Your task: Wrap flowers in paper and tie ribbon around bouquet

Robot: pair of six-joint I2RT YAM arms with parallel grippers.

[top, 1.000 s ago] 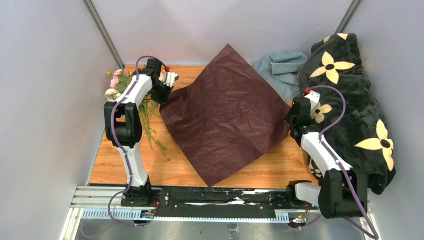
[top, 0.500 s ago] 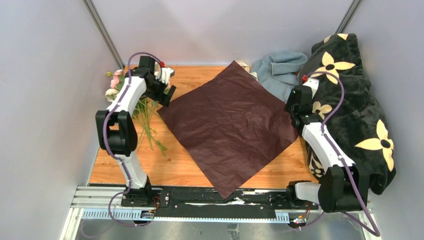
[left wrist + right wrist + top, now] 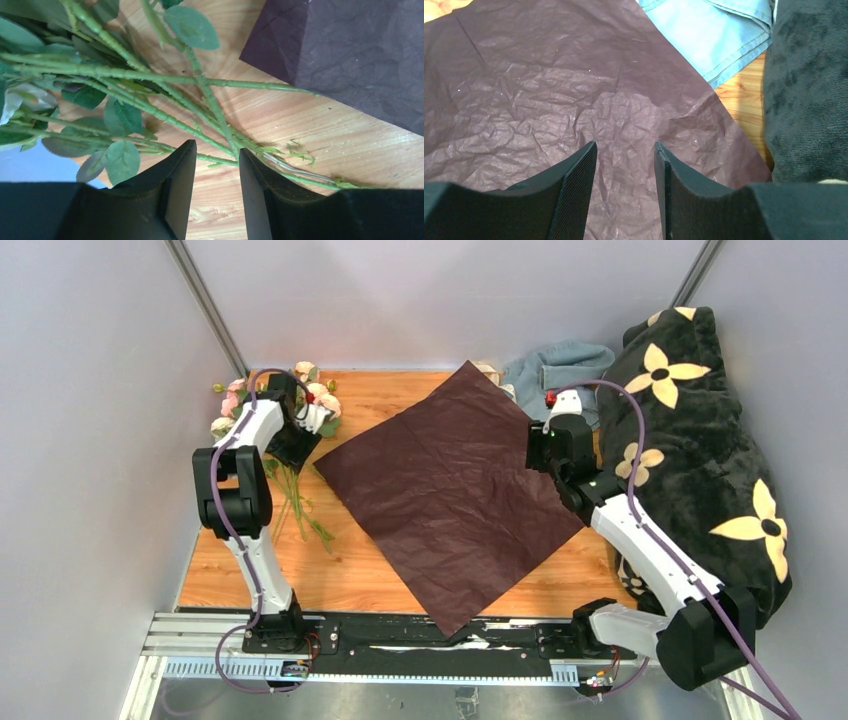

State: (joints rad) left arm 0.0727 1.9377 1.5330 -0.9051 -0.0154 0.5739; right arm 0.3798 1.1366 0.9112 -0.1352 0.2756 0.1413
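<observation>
The dark red paper (image 3: pixel 455 490) lies flat on the wooden table as a diamond. The flowers (image 3: pixel 288 465) lie at the left, pink blooms (image 3: pixel 322 400) near the back wall, thin green stems (image 3: pixel 150 107) running toward me. My left gripper (image 3: pixel 298 445) hangs open just above the stems; in its wrist view the left gripper (image 3: pixel 217 150) has several stems crossing just beyond its fingertips and nothing between them. My right gripper (image 3: pixel 557 455) hovers open over the paper's right corner; the right gripper (image 3: pixel 625 147) shows only crinkled paper (image 3: pixel 549 90) below. The ribbon is out of view.
A grey-blue cloth (image 3: pixel 560 375) lies at the back right, beside a black blanket with yellow flowers (image 3: pixel 700 440) that fills the right side. A small cream thing (image 3: pixel 488 368) peeks out at the paper's far corner. Grey walls close in on the left and at the back.
Both grippers let go of the paper's side corners and it settled flat. The left gripper moved over the flower stems; the right arm swung inward over the paper's right corner.
</observation>
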